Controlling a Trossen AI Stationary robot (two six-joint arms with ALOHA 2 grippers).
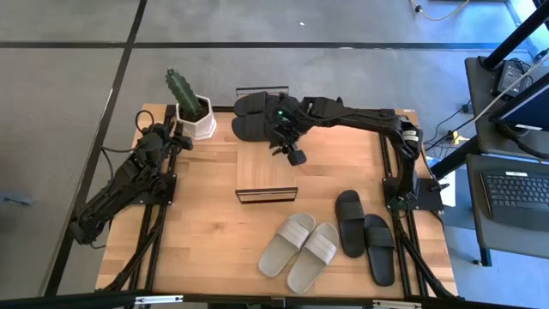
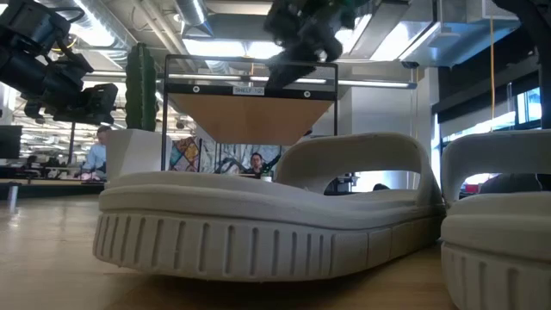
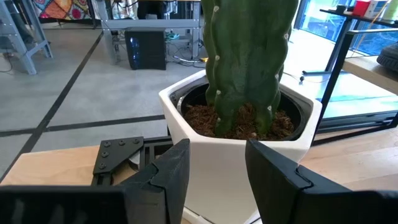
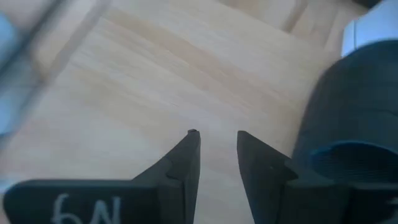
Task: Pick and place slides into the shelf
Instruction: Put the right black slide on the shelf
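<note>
The right claw (image 1: 294,156) hangs over the light wood top of the shelf (image 1: 266,172), near its far end. Its two fingers (image 4: 186,158) stand a little apart with bare plank showing between them, pinching nothing. Just beside it, at the far end of the shelf top, lies a black pair of slides (image 1: 256,116); in the right wrist view one dark slide sits close by the claw without touching the fingers.

The other slides lie on the bench (image 1: 206,240) on the near side, well apart from the claw: a grey-beige pair (image 1: 300,251) side by side, and a second black pair (image 1: 364,233) just to their right. In the low view a grey-beige slide fills the foreground, with the shelf behind it.

The left claw (image 3: 217,168) waits at the far left corner of the bench, fingers spread, facing the white pot (image 1: 196,122) that holds a cactus (image 1: 183,88).
</note>
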